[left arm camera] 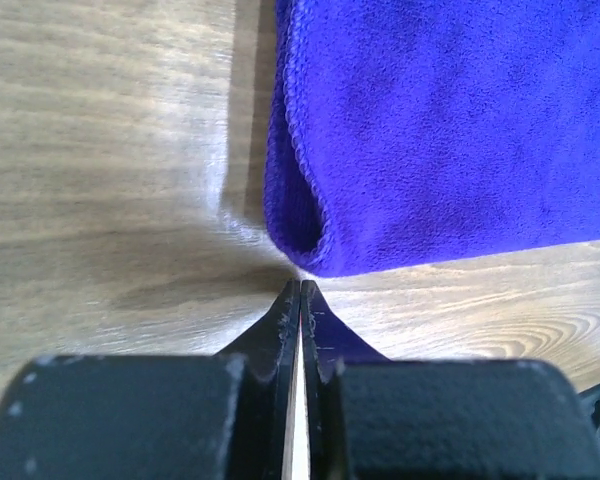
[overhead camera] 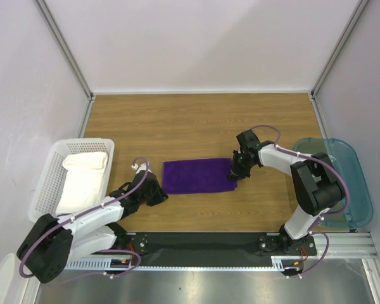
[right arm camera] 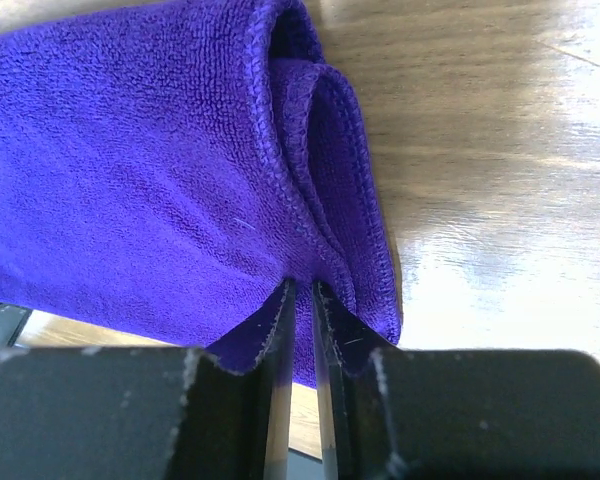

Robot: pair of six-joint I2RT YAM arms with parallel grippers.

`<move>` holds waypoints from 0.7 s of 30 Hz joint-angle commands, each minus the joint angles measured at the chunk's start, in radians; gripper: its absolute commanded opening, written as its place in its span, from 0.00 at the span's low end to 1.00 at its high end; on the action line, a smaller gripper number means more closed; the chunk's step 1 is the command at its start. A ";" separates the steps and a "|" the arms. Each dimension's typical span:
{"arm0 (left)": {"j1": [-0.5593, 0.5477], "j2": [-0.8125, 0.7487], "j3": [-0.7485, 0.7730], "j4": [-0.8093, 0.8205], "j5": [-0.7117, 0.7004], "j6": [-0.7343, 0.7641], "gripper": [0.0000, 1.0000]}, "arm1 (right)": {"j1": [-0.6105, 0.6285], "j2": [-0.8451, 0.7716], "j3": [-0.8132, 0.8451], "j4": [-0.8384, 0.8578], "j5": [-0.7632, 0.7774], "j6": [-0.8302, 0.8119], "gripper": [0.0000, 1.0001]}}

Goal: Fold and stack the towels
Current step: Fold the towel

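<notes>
The left gripper (left arm camera: 300,287) is pressing shut at the folded deep-purple cloth towel (left arm camera: 450,130) corner; the right gripper (right arm camera: 300,285) is pinching its hem.

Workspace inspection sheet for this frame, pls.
surface: wood-grain table, no spills seen
job's things: purple towel folded, flat at centre; white towel in the basket
clutter: teal bin at right edge
end effectors: left end effector shut at the towel's corner, grip unclear; right end effector shut on the towel's edge
cables: purple cables looped along both arms
surroundings: pale walls; metal frame rails, dark strip along the front edge
</notes>
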 commanded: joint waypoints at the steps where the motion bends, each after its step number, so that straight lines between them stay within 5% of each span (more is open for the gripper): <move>1: -0.007 -0.050 0.003 -0.025 -0.013 -0.007 0.06 | 0.005 0.022 0.019 0.009 0.020 -0.031 0.17; 3: -0.007 -0.082 0.039 -0.086 0.005 0.037 0.07 | 0.005 0.002 0.054 -0.011 0.009 -0.037 0.17; 6: -0.007 -0.165 0.126 -0.180 -0.010 0.111 0.22 | 0.008 -0.041 0.116 -0.060 0.018 -0.057 0.22; 8: -0.007 -0.209 0.181 -0.204 -0.047 0.164 0.44 | 0.007 -0.068 0.153 -0.103 0.035 -0.064 0.30; 9: -0.007 -0.217 0.207 -0.209 -0.062 0.203 0.64 | 0.007 -0.076 0.186 -0.124 0.049 -0.066 0.36; 13: 0.001 -0.177 0.254 -0.180 -0.107 0.290 0.92 | 0.002 -0.096 0.252 -0.156 0.071 -0.061 0.52; 16: 0.039 -0.073 0.295 -0.174 -0.081 0.350 1.00 | -0.013 -0.087 0.305 -0.181 0.090 -0.057 0.62; 21: 0.139 0.074 0.306 -0.134 -0.050 0.395 0.99 | -0.052 -0.074 0.391 -0.251 0.144 -0.058 0.67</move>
